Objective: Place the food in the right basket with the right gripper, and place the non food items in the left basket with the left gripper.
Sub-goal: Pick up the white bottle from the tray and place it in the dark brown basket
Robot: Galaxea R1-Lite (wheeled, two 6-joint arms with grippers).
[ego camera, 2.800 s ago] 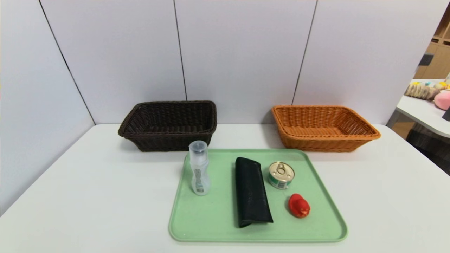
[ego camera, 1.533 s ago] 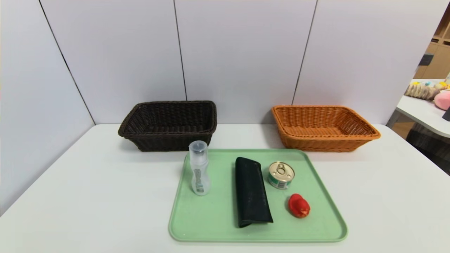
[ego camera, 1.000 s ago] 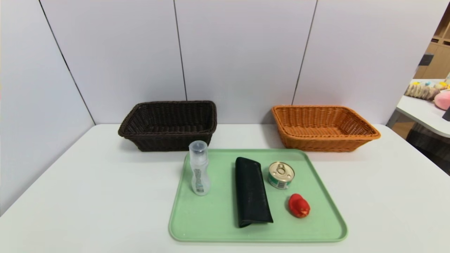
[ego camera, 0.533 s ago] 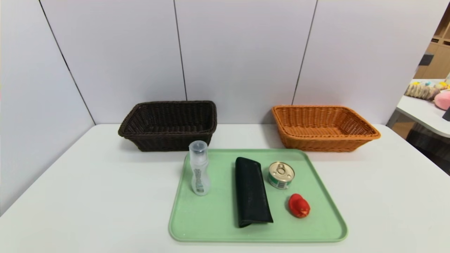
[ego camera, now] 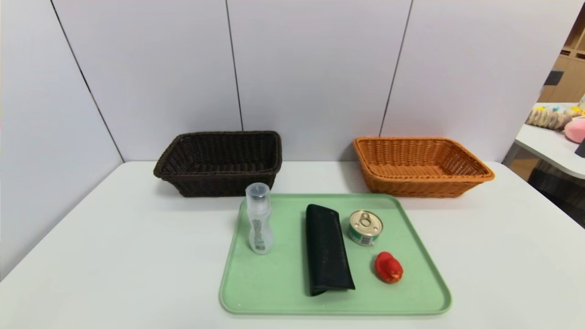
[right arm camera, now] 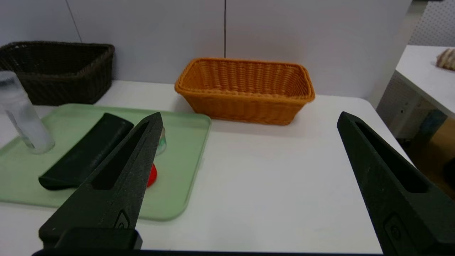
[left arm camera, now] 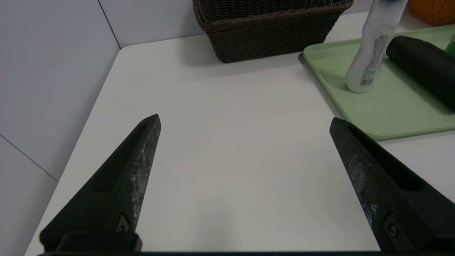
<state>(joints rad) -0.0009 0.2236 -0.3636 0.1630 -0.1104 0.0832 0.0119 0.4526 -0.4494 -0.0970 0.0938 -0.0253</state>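
Left gripper (left arm camera: 245, 121): my jaws stand spread wide and hold nothing; bare white table (left arm camera: 227, 149) lies beneath and ahead of them.
Right gripper (right arm camera: 249, 121): mine too, spread wide and empty, pointing level over the table toward the orange-tan basket (right arm camera: 245, 90).
Tin can (ego camera: 365, 227): the food; it sits on the green tray (ego camera: 256, 292), ahead of my right gripper and off toward its inner finger, which hides most of it in the right wrist view.
Red lumpy object (ego camera: 389, 267): just beside the can, on the side nearer to me, so it crowds my approach.
Black case (left arm camera: 423, 65): lies lengthwise on the tray, just right of the bottle (left arm camera: 371, 49) as seen from my left gripper.
Bottle: upright at the tray's near-left edge, ahead of my left gripper and toward its inner finger; the closest non-food item to it.
Dark brown basket (left arm camera: 270, 30): straight ahead of my left gripper, past the bare table.
Step in hand: neither gripper is near an item, and nothing is sorted yet.
Doing it well: I judge I should come at the can from above, with fingers straddling its round wall and clear of both the red object and the case.
Risk: the tall bottle looks tippy, so I would grasp it low on the body and squarely.
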